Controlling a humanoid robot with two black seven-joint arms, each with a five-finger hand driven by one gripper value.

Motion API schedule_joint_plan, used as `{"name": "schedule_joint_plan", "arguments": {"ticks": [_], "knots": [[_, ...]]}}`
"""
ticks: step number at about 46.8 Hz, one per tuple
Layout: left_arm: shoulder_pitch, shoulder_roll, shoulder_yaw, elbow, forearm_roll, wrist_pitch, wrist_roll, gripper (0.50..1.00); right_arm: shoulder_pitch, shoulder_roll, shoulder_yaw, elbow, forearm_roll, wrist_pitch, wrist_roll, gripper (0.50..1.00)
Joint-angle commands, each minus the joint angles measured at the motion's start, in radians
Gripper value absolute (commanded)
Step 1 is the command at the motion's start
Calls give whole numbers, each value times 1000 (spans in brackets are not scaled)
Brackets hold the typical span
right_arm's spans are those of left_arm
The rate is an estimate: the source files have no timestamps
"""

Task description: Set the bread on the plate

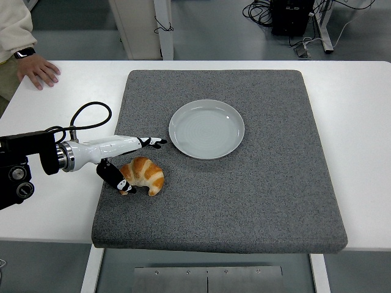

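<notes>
A golden croissant [146,174] lies on the grey mat [244,201], near its left edge. The empty white plate [206,129] sits up and to the right of it, a short gap away. My left hand [142,161] is open around the bread: the long fingers [153,142] stretch out flat just above it, pointing at the plate's rim. The black thumb [120,181] rests against the croissant's left end. The bread stays on the mat. My right arm does not show.
A person's hand [38,70] with a wristwatch lies on the white table [360,122] at the far left corner. A black cable loop [90,115] arches over my left forearm. Table legs and cables stand behind the table.
</notes>
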Motion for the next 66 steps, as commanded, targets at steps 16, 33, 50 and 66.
{"name": "schedule_joint_plan", "arguments": {"ticks": [16,33,50,66], "knots": [[19,-23,1,6,10,33,-28,968,0,0,0,0,0,0,0,1000],[33,-39,1,55,14,63,-52,968,0,0,0,0,0,0,0,1000],[48,-43,2,74,14,85,-77,968,0,0,0,0,0,0,0,1000],[61,-49,2,74,38,95,-91,918,0,0,0,0,0,0,0,1000]]}}
